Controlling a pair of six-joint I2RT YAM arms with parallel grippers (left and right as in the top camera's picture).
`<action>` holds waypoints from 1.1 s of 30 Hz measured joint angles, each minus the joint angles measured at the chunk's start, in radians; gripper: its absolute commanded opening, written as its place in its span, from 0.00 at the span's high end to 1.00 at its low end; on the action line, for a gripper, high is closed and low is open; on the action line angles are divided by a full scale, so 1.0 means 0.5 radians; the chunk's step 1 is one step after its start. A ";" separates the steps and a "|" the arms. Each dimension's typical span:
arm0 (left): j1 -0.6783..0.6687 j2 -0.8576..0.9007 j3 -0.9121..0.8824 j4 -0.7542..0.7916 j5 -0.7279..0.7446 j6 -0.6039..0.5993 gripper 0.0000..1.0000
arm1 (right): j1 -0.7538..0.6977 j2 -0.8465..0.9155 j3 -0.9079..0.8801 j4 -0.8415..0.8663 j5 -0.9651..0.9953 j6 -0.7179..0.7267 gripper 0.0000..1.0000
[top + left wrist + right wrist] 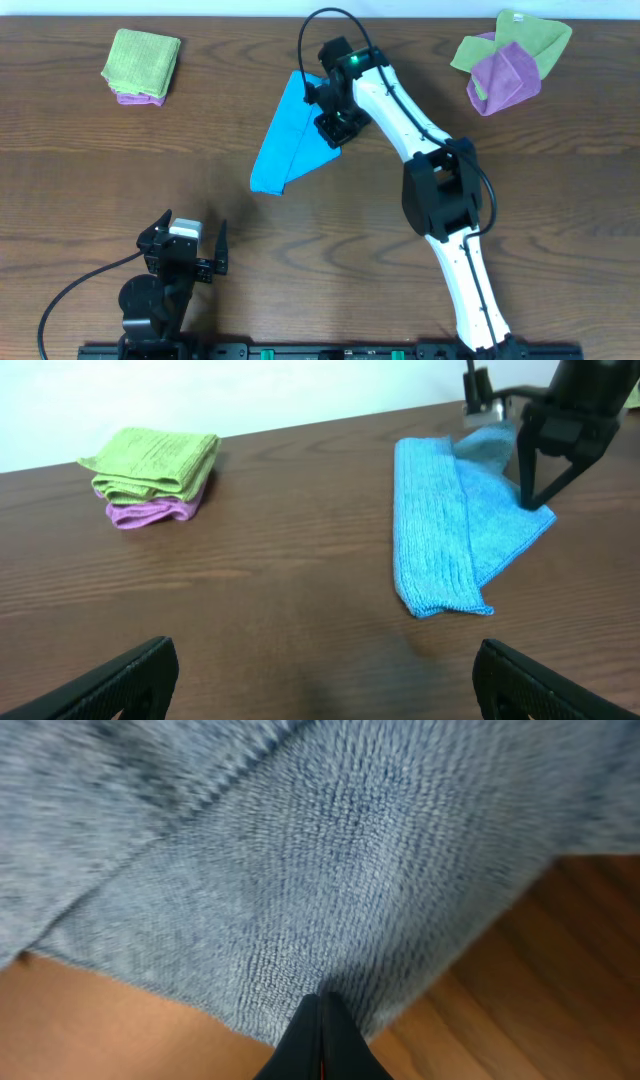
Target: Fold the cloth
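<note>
With the right gripper [335, 133] pinched closed on an edge of the cloth [285, 140], upper centre of the overhead view, and the left gripper [188, 240] spread and empty, a shallow pinch may slip, dropping the fold.

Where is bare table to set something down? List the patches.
Free: tabletop between the folded green-and-purple stack and the sky-blue microfibre cloth; the right front, beyond the right arm. Crowded: back right, loose green and purple cloths.
</note>
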 measured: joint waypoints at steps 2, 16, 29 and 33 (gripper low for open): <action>0.000 0.000 0.000 0.000 -0.001 -0.001 0.05 | 0.002 0.027 0.000 0.006 -0.002 0.000 0.99; 0.000 0.000 0.000 0.000 -0.001 -0.001 0.05 | 0.018 0.034 -0.027 -0.499 0.116 0.054 0.99; 0.000 0.000 0.000 0.000 -0.001 -0.001 0.05 | 0.018 0.029 -0.037 -0.741 0.143 0.124 0.99; 0.000 0.000 0.000 0.000 -0.001 0.000 0.05 | 0.018 -0.066 -0.037 -0.503 0.157 0.148 0.99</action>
